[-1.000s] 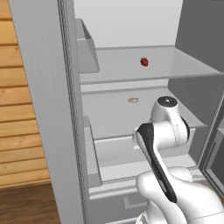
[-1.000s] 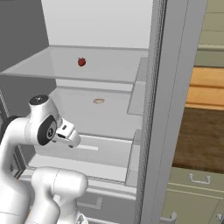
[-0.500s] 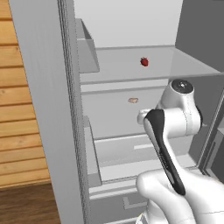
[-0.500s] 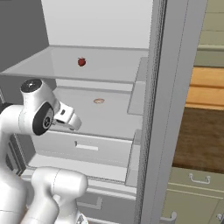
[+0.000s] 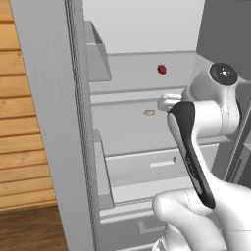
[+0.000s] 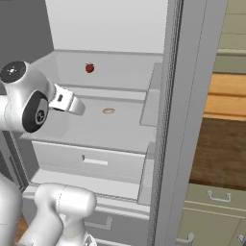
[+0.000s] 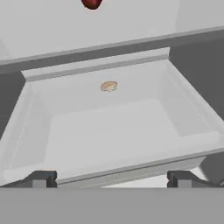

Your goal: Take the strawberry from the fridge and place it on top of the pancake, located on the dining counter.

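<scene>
Over the last second the arm has lifted: its wrist and hand have climbed from level with the lower shelf to level with the front edge of the upper one, and the gripper [image 7: 111, 178] now looks into the open fridge [image 5: 147, 142] across the lower shelf [image 7: 113, 127], with its jaws spread as wide as they go and nothing between them. That rise is the start of the reach, so the pick itself is not yet begun. The strawberry [image 5: 162, 69] sits alone on the upper shelf [image 6: 115, 77], above and well ahead of the jaws; in the hand view only its lower part shows at the top edge [image 7: 92, 3], slightly left of the midline between the jaws. The small flat tan item [image 7: 109, 86] lies on the lower shelf, ahead of the jaws and below the berry, and is not the target. The berry looks nearly round; it is too small to tell its long axis or which way its tip points, so any approach direction seems equally good.
</scene>
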Available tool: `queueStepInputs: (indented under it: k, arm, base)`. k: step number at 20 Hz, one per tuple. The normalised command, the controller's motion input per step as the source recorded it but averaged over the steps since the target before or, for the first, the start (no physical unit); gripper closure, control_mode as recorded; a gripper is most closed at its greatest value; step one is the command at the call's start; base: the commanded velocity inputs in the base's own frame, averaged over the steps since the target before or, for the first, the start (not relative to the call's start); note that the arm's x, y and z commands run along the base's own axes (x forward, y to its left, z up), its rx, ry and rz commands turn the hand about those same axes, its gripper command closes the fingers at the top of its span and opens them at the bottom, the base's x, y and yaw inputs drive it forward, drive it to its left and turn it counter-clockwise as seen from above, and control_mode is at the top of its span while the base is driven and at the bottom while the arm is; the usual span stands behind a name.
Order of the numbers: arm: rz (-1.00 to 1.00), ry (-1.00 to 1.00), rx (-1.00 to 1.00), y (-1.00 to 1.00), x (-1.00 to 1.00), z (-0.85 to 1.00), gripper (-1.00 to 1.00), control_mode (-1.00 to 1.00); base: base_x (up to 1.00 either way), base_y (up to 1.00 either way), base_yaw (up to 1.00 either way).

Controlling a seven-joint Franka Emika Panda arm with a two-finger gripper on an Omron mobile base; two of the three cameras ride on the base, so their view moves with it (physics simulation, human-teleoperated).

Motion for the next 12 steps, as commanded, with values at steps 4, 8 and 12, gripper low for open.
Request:
queueStepInputs:
  k: [4,8,12]
  arm:
    - [0.01,-0.19,-0.01,0.00,0.00,0.83,-1.00,-1.00]
    - [0.00,-0.17,0.00,-0.04,0.07,0.60,-1.00,-1.00]
    - [0.00,-0.03,0.00,-0.03,0.34,0.43,-1.00,-1.00]
  base:
    - [0.00,0.00,0.00]
    - [0.00,0.00,0.00]
    - [0.00,0.00,0.00]
